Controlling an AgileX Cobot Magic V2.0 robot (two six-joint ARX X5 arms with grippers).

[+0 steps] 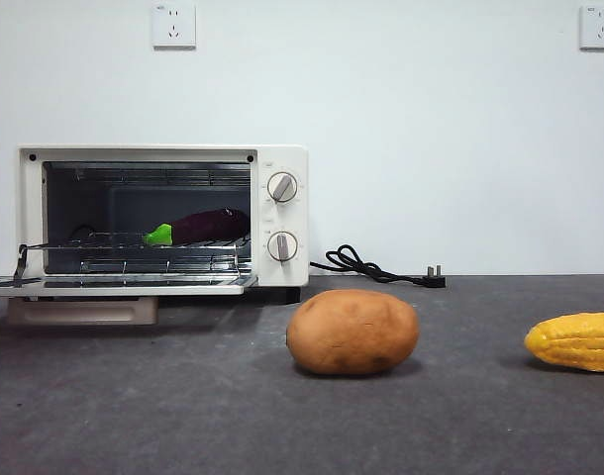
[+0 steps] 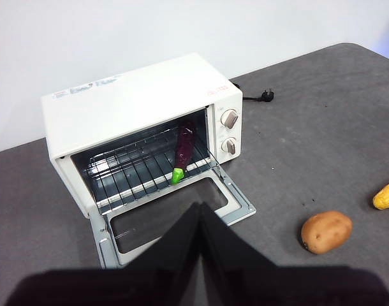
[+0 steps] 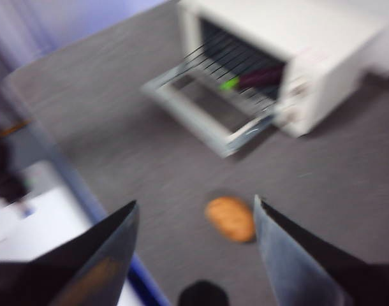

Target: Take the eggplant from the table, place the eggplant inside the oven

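The dark purple eggplant [image 1: 205, 227] with its green cap lies on the wire rack inside the cream-white oven [image 1: 282, 163], whose door [image 1: 124, 285] hangs open and flat. The left wrist view shows the eggplant [image 2: 183, 148] on the rack near the knob side of the oven [image 2: 131, 95]. My left gripper [image 2: 199, 207] is shut, empty, held high above the table in front of the open door. My right gripper [image 3: 194, 207] is open and empty, high over the table [image 3: 150, 166], far from the oven [image 3: 309, 38]; that view is blurred. Neither gripper shows in the front view.
A brown potato [image 1: 352, 332] sits on the table [image 1: 183, 416] in front of the oven, also visible as the potato [image 2: 326, 231]. A yellow corn cob [image 1: 576, 341] lies at the right edge. The oven's black cord and plug [image 1: 381, 268] trail behind.
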